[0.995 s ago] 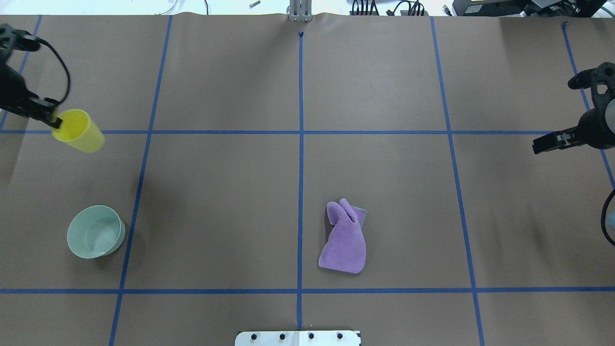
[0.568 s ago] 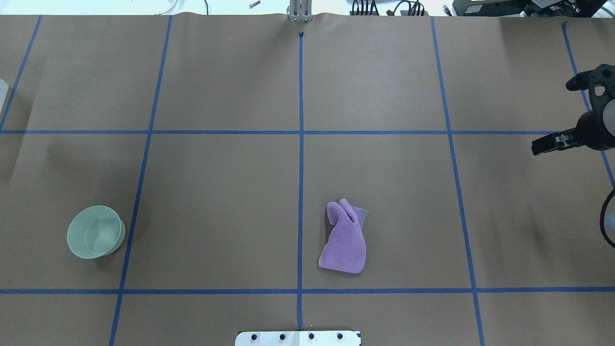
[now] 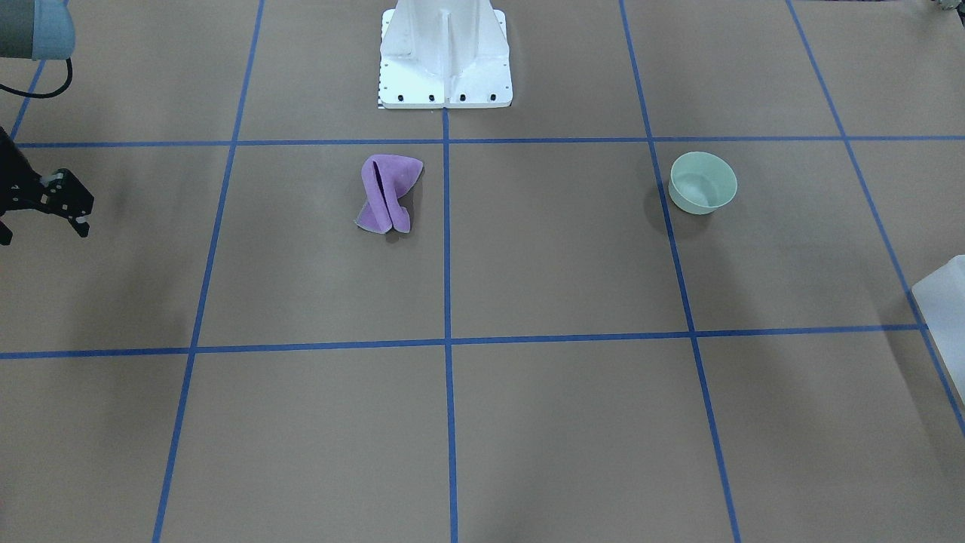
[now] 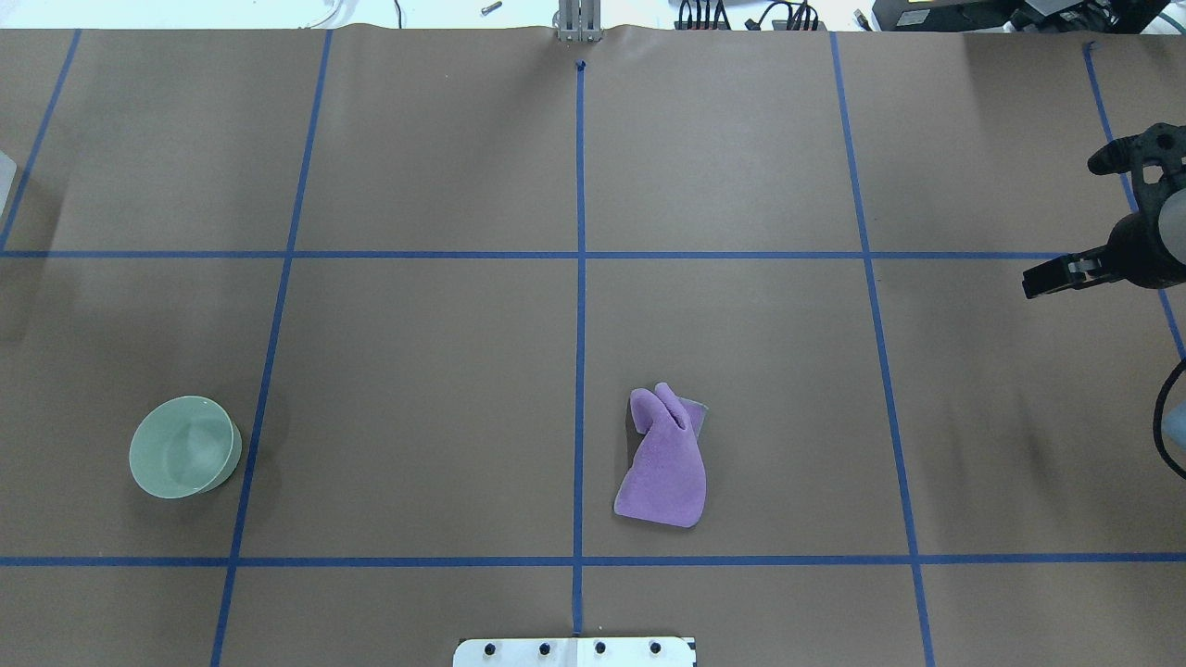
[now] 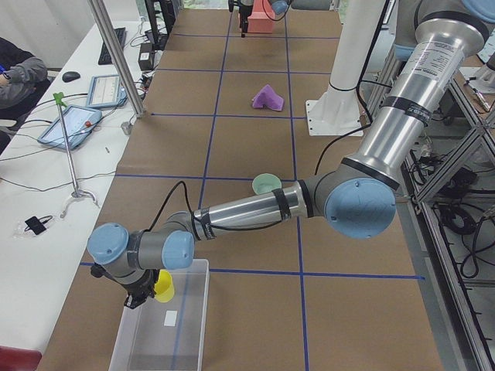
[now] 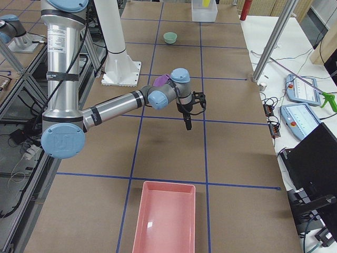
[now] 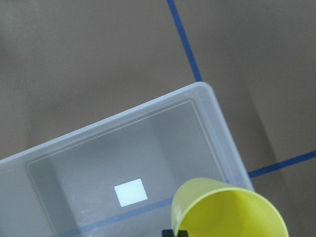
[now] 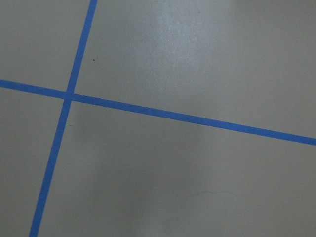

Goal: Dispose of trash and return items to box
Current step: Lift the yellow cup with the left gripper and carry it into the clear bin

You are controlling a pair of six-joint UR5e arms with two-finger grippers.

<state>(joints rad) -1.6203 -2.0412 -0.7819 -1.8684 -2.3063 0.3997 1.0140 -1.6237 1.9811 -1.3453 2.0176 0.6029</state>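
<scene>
**Yellow cup pinched by its rim over the box**

At the robot's left end of the bench, the box [image 7: 98,168] lay with only a white label [image 7: 131,192] on its floor. The left jaws were closed on the rim of the yellow cup [image 7: 227,212], one dark fingertip just showing at the lip. The cup hung tilted over the box's interior, close to one short wall. Whether its base sat below the box's rim could not be told.

The cup looked light, thin-walled and stiff, with a smooth skin. A rim pinch like this probably held it well enough but left it free to swing, so a low release seemed wiser than a drop.

Farther along stood the green bowl [image 4: 183,446], upright and well apart from the box. It appeared rigid and slick, and its rim was the likely place to take hold.

Past the centre line lay the purple cloth [image 4: 662,468], soft and limp. Its raised fold offered the best pinch.

Farther on, the right jaws hovered spread apart and empty above bare bench. A pink tray [image 6: 166,216] sat at that far end.
</scene>
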